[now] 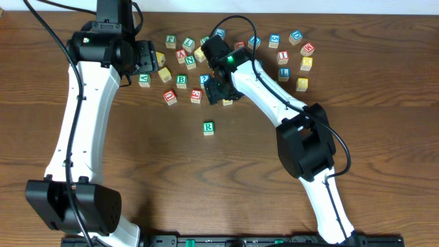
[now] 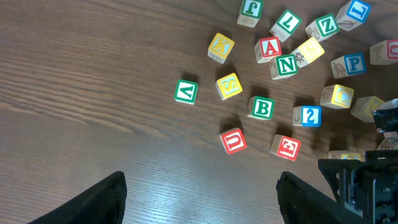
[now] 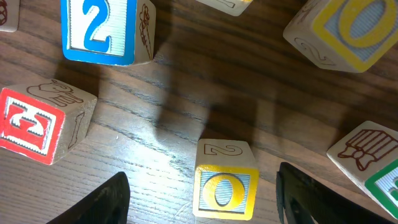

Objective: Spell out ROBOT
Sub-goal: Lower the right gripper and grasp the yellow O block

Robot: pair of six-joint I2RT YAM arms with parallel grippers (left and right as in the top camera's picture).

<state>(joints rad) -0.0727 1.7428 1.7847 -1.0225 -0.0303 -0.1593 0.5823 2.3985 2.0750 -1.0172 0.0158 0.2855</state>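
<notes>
Right gripper (image 3: 202,186) open, straddling the yellow O cube (image 3: 225,185) in the far-edge pile (image 1: 184,53), R cube (image 1: 208,127) alone mid counter (image 1: 158,178), left gripper (image 2: 200,183) open and empty; risk: off-centre close twists the O or clips the red E cube (image 3: 40,124).

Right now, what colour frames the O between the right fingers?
Yellow O cube; right wrist view.
</notes>
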